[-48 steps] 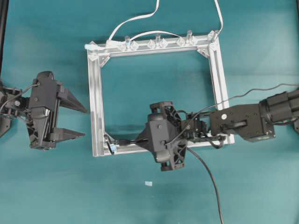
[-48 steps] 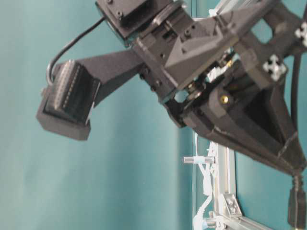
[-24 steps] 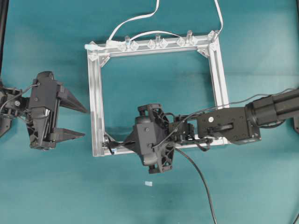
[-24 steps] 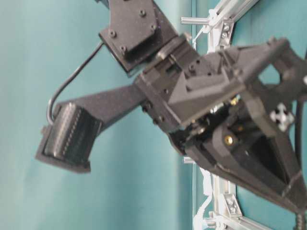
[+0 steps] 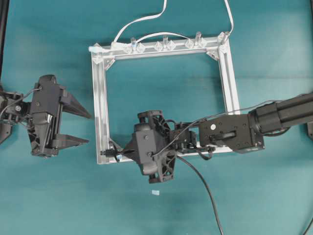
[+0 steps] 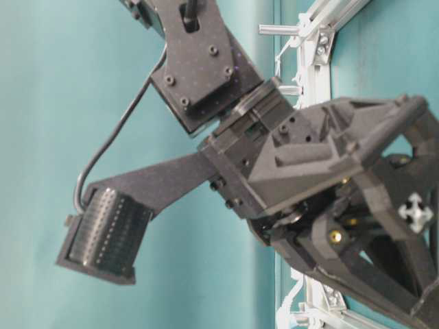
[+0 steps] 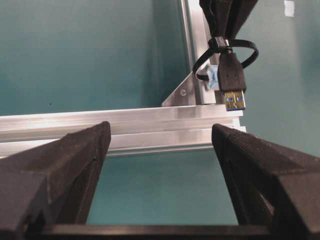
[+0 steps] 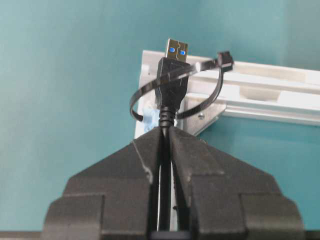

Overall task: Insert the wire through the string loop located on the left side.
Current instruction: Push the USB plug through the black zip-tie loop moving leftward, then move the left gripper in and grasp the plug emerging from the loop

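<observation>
The wire (image 5: 205, 186) is a thin black cable ending in a dark USB plug (image 8: 172, 75) with a blue-tipped metal end. My right gripper (image 8: 165, 132) is shut on the cable just behind the plug, at the frame's front-left corner (image 5: 110, 153). The string loop (image 8: 145, 90) is a thin dark band fixed at the silver corner bracket (image 8: 207, 112), and it circles the plug's body. In the left wrist view the plug (image 7: 231, 82) pokes out of the loop (image 7: 250, 52). My left gripper (image 7: 160, 145) is open and empty, just left of the frame (image 5: 100, 107).
The square aluminium frame lies flat on the teal table. Clear clips (image 5: 164, 45) stand along its back rail, with white cables (image 5: 142, 20) leading away behind it. A small white scrap (image 5: 155, 193) lies in front of the frame. The wire trails off to the front right.
My right gripper has carried the wire leftward along the frame's front rail, bringing the plug up to the front-left corner. The left arm has not moved.
</observation>
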Controlling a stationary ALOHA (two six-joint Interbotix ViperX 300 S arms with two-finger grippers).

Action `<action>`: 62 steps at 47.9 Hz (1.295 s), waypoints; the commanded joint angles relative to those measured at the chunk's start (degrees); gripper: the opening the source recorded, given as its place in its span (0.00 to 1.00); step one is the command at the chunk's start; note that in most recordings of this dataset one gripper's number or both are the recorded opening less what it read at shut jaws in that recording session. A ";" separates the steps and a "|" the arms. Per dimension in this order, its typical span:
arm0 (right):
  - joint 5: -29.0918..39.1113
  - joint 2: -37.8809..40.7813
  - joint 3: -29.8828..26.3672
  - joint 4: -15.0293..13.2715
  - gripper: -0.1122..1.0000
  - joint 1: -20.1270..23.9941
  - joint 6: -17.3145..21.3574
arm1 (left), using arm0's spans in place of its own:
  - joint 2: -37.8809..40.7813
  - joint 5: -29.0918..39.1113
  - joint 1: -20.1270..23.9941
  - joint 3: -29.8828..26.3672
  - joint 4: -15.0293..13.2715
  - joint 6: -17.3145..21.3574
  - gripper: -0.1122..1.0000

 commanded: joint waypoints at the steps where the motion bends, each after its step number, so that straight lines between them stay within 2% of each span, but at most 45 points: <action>1: -0.53 -0.97 -1.85 -0.18 0.16 -0.09 -0.18 | -0.26 -0.26 -0.18 -0.62 0.00 -0.35 0.84; 43: -0.44 0.53 -4.22 -0.18 0.17 -0.09 -0.18 | -0.18 -0.18 -0.70 -0.62 0.00 -0.35 0.84; 55: -0.53 0.53 -4.22 -0.18 0.17 -0.09 -0.18 | 0.18 -0.18 -6.33 -1.32 -0.09 -0.88 0.84; 62: -0.53 0.53 -4.22 -0.18 0.17 -0.09 -0.18 | 0.70 -0.18 -9.84 -1.14 -0.35 -5.10 0.84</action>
